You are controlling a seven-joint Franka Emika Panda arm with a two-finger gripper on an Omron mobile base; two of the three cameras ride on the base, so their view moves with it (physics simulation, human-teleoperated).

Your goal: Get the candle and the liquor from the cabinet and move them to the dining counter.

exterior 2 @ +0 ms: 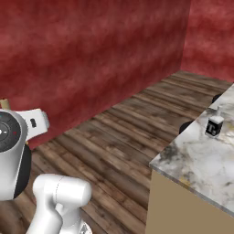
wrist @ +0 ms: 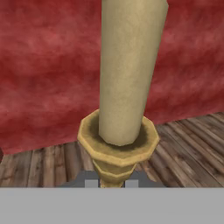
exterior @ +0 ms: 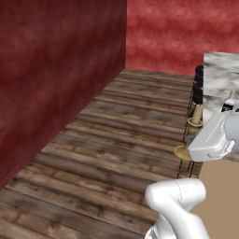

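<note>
The candle [wrist: 131, 70], a tan stick seated in the cup of its golden-brass holder [wrist: 117, 151], stands upright right in front of the hand camera, its holder stem dropping between the two dark finger tips of the jaws [wrist: 110, 183]. The jaws are closed tight on that stem, so the candle is carried in the air, with a red wall and a dark plank floor [wrist: 39, 164] behind it. In the left base view the candle's holder [exterior: 195, 119] peeks out just left of the white hand, over the floor beside the table's near left edge (its flared foot shows lower down, partly hidden by the arm).

Further right, the liquor [exterior 2: 214, 125], a squat clear-white bottle with a black label and a short pale neck, stands upright on the grey-white marble top of the table [exterior 2: 196, 160], well in from the near corner and close to the left edge. Black stools [exterior: 199, 86] are tucked against the table's left side.
</note>
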